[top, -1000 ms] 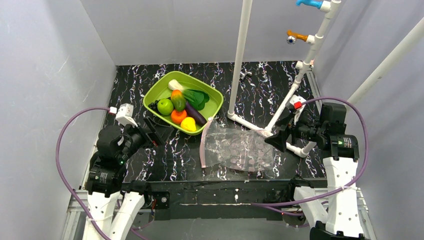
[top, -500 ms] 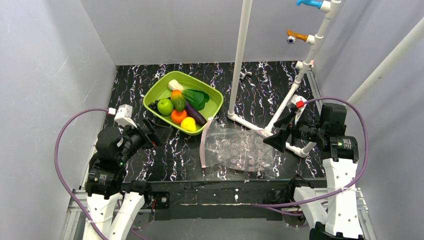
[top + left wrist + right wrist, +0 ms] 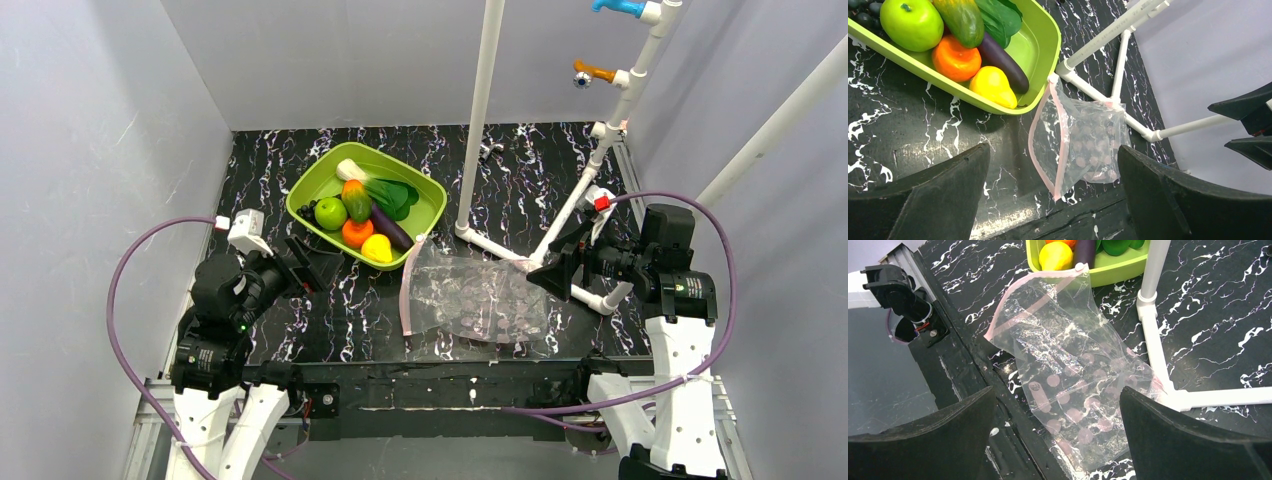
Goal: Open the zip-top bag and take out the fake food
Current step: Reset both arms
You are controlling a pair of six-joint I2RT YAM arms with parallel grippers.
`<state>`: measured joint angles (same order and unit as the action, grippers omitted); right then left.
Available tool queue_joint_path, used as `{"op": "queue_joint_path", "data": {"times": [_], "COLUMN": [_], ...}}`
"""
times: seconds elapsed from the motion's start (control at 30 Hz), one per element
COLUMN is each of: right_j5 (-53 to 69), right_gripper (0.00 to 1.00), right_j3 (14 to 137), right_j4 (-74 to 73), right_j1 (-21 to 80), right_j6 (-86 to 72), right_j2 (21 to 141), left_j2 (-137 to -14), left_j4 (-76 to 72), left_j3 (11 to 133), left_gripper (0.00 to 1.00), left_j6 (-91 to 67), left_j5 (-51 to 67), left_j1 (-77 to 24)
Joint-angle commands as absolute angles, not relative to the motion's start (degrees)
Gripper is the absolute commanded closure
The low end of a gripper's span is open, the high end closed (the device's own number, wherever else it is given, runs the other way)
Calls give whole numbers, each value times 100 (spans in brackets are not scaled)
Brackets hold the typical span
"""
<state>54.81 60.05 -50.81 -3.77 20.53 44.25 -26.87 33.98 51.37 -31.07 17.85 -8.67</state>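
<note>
Your left claw [image 3: 315,262] and right claw [image 3: 545,275] stand open, empty; the bag [image 3: 470,298] lies flat beside the tray [image 3: 428,203]; the fake food [image 3: 360,212] sits in that tray, so removal looks finished.

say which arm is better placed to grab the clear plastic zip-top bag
Likely right: the right gripper, open, sits at the edge of the clear plastic zip-top bag; the left gripper, open, is farther off by the lime-green square tray.
</note>
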Motion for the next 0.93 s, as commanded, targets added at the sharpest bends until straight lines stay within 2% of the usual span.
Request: {"op": "queue_joint_path", "data": {"times": [0.0,0.9], "right_j5": [5477,5266], "right_gripper": [2,2], "right_j3": [5994,5948], "right_j4": [-4887,-5003], "right_j1": [-424,-574], "right_j6": [1934,2305], "right_j2": [4379,4378], "left_j2": [-2645,-2643], "left_j4": [3472,3562], "left_j3": [5102,5080], "left_gripper": [2,2], "left_j6": [-2975,-2854], "left_j5": [1705,1564], "left_j1": [-826,-818]}}
